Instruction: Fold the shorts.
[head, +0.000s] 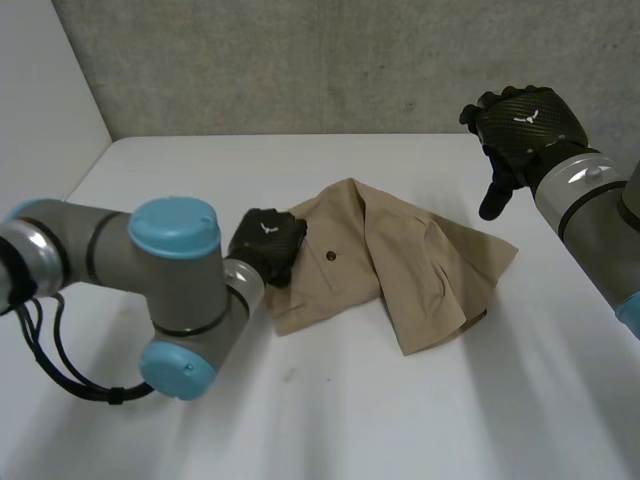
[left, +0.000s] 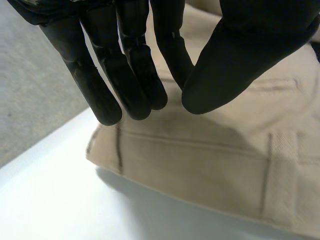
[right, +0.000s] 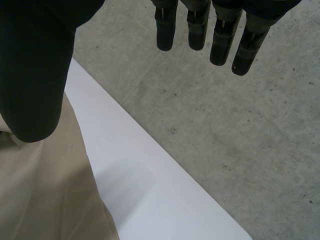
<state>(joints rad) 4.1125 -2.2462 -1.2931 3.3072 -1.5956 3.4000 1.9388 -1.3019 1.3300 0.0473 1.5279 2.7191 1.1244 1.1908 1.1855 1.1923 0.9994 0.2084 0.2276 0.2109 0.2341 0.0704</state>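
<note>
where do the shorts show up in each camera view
Head view: shorts mid-table, left hand at their waistband.
Left wrist view: shorts under the left hand's fingertips, waistband showing.
Right wrist view: shorts beside the right hand's thumb.
Shared landmark: the white table.

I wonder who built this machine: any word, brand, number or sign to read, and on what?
No words or numbers can be read anywhere.
Left robot hand: small white emblem on its back, no letters.
Right robot hand: a similar white emblem, no letters.
Beige shorts: plain cloth and a dark button, no print.
</note>
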